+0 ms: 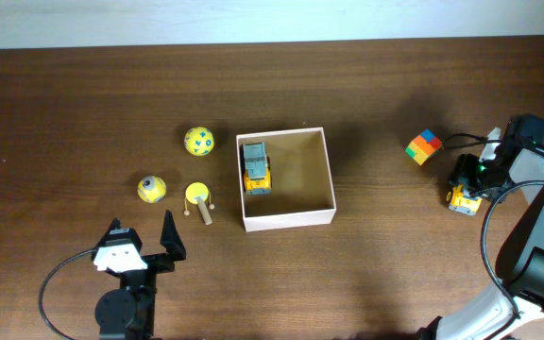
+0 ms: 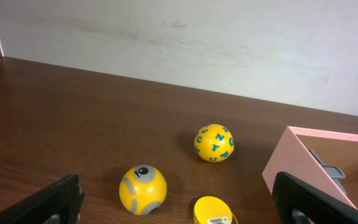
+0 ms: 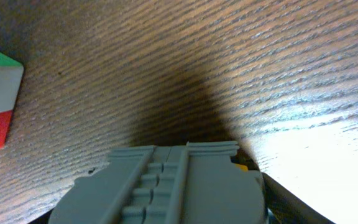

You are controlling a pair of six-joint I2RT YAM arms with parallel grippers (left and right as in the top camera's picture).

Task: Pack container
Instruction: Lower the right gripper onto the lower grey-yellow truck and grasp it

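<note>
The dark wooden table (image 1: pixel 366 274) holds the square, white-walled cardboard container (image 1: pixel 291 219) at its middle, with a yellow-and-grey toy truck (image 1: pixel 256 167) inside. Only the overhead view shows both arms. The left gripper (image 1: pixel 142 227) is spread wide and empty. The right gripper (image 1: pixel 463 189) is over a small yellow toy vehicle (image 1: pixel 459 199), near a multicoloured cube (image 1: pixel 423 146). The right wrist view shows grey ribbed plastic between the fingers, but I cannot tell whether they pinch it. The left wrist view shows blue letters on a yellow ball (image 2: pixel 214 142) and an unreadable barcode sticker (image 2: pixel 219 219).
</note>
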